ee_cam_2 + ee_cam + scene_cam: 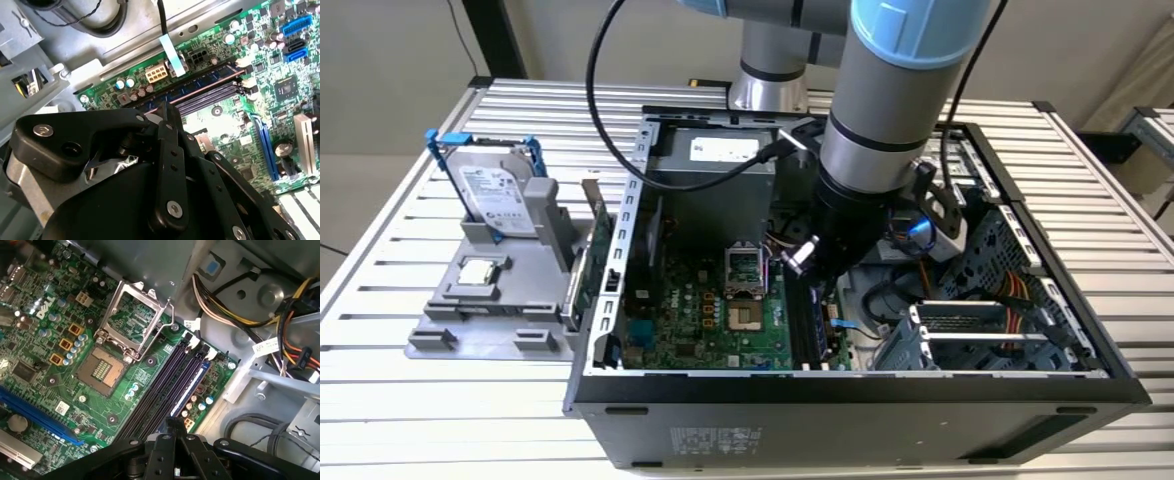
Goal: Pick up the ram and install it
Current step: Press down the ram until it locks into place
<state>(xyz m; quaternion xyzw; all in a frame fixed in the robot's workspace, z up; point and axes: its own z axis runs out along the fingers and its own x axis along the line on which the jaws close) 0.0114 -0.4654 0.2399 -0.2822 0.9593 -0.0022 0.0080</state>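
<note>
Black linkages of the tool (167, 107) sit closest to the lens in both wrist views, and its 2 fingers are drawn together into one narrow tip with no gap showing between them. That tip (175, 424) hangs over the bank of long memory slots (160, 385) on the green motherboard (50, 355).

The ram (192, 387), a thin bluish stick, stands on edge in the outermost slot, the one next to the board's edge and the grey case floor. In the second wrist view the ram (195, 85) runs alongside the empty dark slots, and the fingertip is just beside it. Whether the tip touches the stick's upper edge I cannot tell; nothing is seen pinched between the fingers.

Beside the slots lies the processor socket (102, 370), its metal retaining frame swung up (bare contacts show underneath).

In the exterior view the arm (894, 100) comes down from the top centre into the open computer case (854, 410), which lies on the slatted counter (400, 420), with the tool (803, 262) low over the board. At the upper left of that view a grey holder (480, 320) carries a silver hard drive (500, 190) in a blue frame, standing upright, and 1 small square processor chip (480, 270) lying flat, both well apart from the case's interior.
</note>
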